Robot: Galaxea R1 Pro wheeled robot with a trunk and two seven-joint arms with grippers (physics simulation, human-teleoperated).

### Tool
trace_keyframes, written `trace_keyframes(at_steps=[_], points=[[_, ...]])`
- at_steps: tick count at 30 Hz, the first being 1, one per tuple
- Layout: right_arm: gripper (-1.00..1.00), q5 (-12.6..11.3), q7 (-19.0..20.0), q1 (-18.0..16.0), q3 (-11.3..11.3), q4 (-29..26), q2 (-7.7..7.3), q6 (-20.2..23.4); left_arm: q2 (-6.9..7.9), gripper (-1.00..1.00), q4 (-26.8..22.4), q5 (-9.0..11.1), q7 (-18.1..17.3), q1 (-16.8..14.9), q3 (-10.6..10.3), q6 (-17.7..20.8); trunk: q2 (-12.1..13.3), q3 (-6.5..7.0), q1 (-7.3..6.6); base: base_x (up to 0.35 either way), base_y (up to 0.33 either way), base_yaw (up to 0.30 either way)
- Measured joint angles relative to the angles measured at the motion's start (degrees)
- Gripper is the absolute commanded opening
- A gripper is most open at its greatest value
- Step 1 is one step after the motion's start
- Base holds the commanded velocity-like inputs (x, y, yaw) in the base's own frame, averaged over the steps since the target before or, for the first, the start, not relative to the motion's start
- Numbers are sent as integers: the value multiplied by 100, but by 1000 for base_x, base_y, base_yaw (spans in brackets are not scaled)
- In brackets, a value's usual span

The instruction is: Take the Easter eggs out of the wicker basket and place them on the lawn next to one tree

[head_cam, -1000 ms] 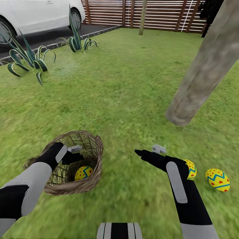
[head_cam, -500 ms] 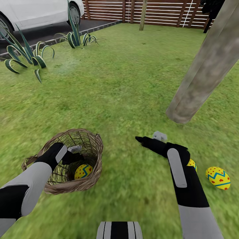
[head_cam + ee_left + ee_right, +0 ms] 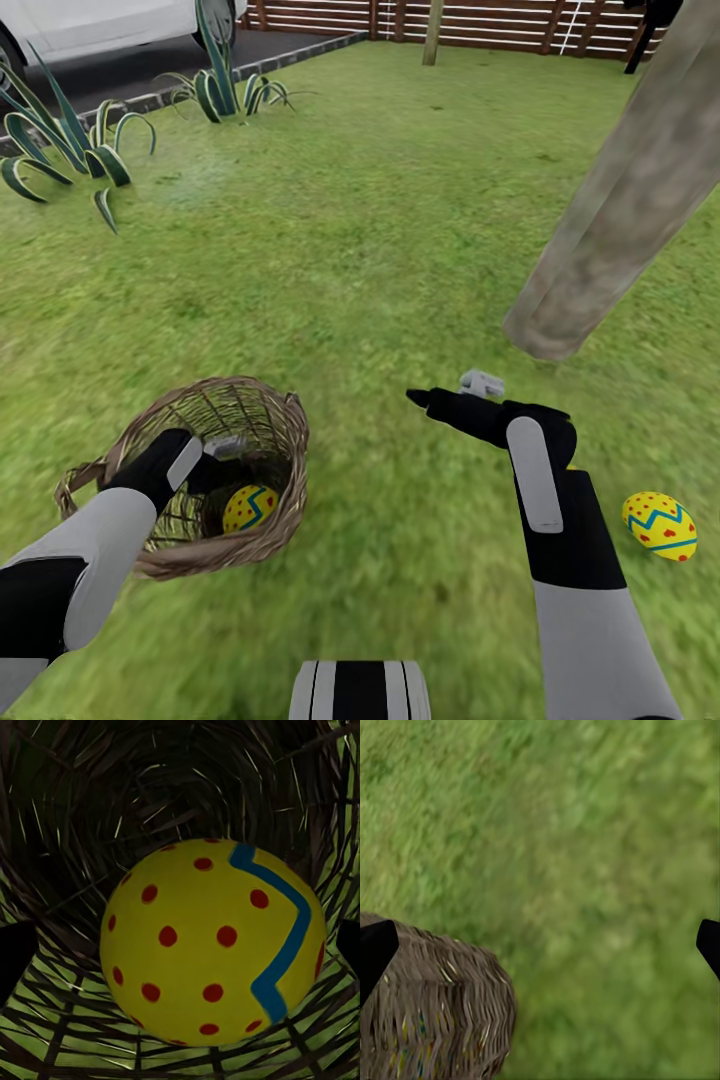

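Lawn (image 3: 360, 230) grass is spreading wide and green under everything. Tree (image 3: 620, 210), with its thick mottled trunk, is leaning up from the grass at the far right. Nearer, at the left, the wicker basket (image 3: 265, 535) is sitting on the grass, holding one yellow egg (image 3: 250, 507) with red dots and a blue zigzag. The left gripper (image 3: 225, 462) is reaching down inside the basket; in the left wrist view its two dark fingertips (image 3: 15, 960) are standing wide apart on either side of the egg, touching nothing. The right gripper (image 3: 425, 400) is hanging over bare grass, its fingertips (image 3: 375, 949) spread wide and holding nothing. A second egg (image 3: 660, 525) is lying on the grass near the trunk's foot.
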Motion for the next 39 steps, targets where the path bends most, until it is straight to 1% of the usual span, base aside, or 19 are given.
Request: trace_keyframes(at_steps=[9,18,26,31,39], points=[[100,-9,1,-7,0,0,11,0,0,100,17,12,-85,1,0,-96,-12,-200,23,0,0,0],[100,-31,1,-21,6,0,22,0,0,100,19,20,-265,0,0,-64,-12,-200,23,0,0,0],[100,-47,1,-23,8,0,29,1,0,100,25,10,-303,0,0,-43,-12,-200,23,0,0,0],[100,-53,1,-25,8,0,36,1,0,100,27,6,-307,0,0,-39,-19,-310,36,0,0,0],[100,-60,1,-25,8,0,48,1,0,100,27,-3,-311,0,0,-30,-19,-311,36,0,0,0]])
